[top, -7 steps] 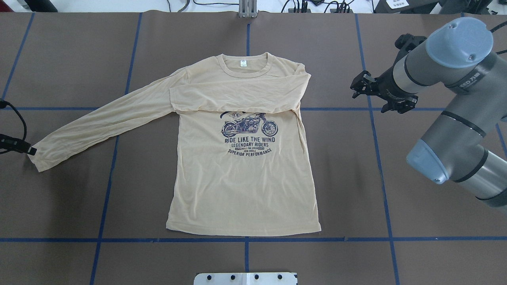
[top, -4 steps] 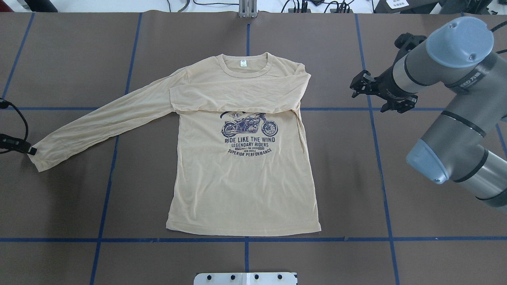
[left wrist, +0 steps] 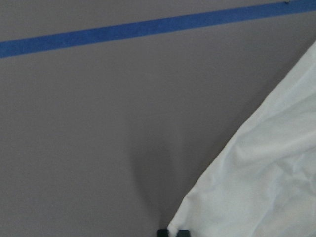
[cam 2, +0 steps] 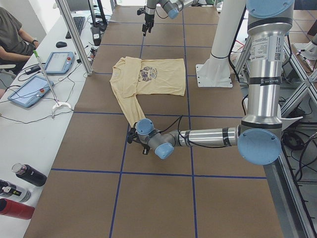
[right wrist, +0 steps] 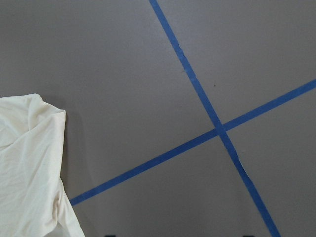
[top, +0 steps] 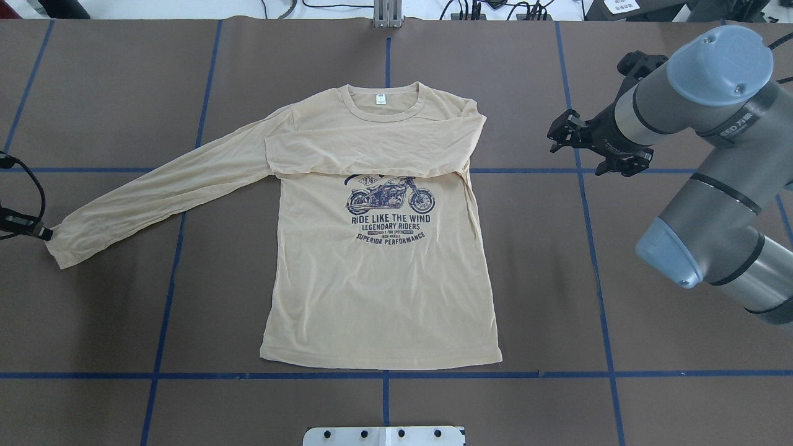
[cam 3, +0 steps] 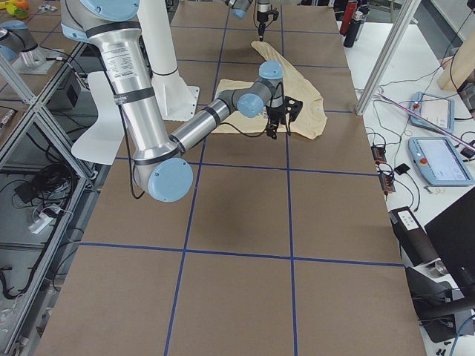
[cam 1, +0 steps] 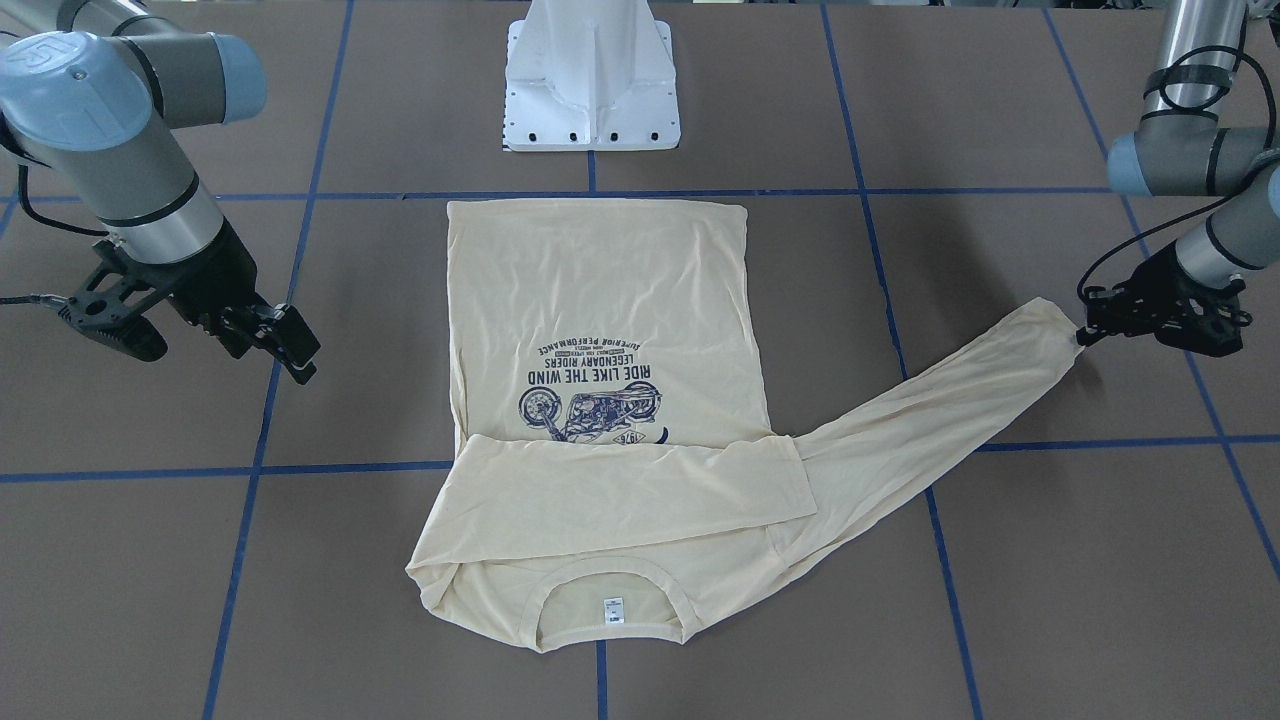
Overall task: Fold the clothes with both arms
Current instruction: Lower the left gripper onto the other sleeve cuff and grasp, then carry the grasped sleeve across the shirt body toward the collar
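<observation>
A pale yellow long-sleeved shirt (top: pixel 378 291) lies flat and front-up in the middle of the brown bench (top: pixel 111 93). Its hem is toward the white pedestal (cam 1: pixel 592 90) and its collar toward the far edge. A small white label (top: pixel 380 98) shows inside the neck. The sleeve on the robot's right side is folded across the chest, and its lower edge covers the top of the navy motorcycle print (top: pixel 390 201). The other sleeve stretches out diagonally toward the robot's left, with its cuff (top: pixel 62 244) resting on the bench well away from the body of the shirt.

The left end effector (cam 1: pixel 1084 330) sits low at the bench, right at the tip of that cuff. In the left wrist view its two black tips are close together at the very edge of the cloth, so it is narrow and pinching the cuff.

The right end effector (cam 1: pixel 228 362) hangs above the bench beside the folded shoulder, apart from the shirt and holding nothing. Its fingers are spread wide. Its wrist view shows bare bench with two crossing blue tape lines (right wrist: pixel 219 129), and the shirt's corner is only at the left edge of that view.
</observation>
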Action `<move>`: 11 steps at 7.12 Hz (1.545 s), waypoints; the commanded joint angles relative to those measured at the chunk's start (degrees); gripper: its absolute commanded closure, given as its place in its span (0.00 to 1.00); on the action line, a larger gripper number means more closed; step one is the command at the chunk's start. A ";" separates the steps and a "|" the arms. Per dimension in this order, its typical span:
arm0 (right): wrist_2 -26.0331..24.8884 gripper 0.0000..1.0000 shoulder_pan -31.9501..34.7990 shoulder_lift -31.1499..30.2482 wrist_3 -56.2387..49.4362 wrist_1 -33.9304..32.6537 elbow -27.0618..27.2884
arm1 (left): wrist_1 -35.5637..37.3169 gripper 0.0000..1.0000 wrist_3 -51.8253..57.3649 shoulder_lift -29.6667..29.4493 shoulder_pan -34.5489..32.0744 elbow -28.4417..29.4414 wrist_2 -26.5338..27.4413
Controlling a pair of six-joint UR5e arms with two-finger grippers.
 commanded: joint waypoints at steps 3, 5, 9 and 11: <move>0.14 0.13 2.28 -3.66 -1.40 -0.07 1.64 | 22.45 1.00 -13.89 -9.93 0.01 -22.84 -1.02; -0.04 0.11 3.25 -5.86 -5.16 0.11 1.20 | 29.79 1.00 -25.26 -24.44 5.16 -21.22 -0.23; -0.65 0.10 5.54 -8.86 -9.84 0.55 0.41 | 28.94 1.00 -37.14 -40.38 8.35 -14.18 3.90; -0.74 0.10 5.62 -9.12 -9.93 0.55 0.15 | 28.06 1.00 -40.66 -49.32 9.50 -8.67 5.66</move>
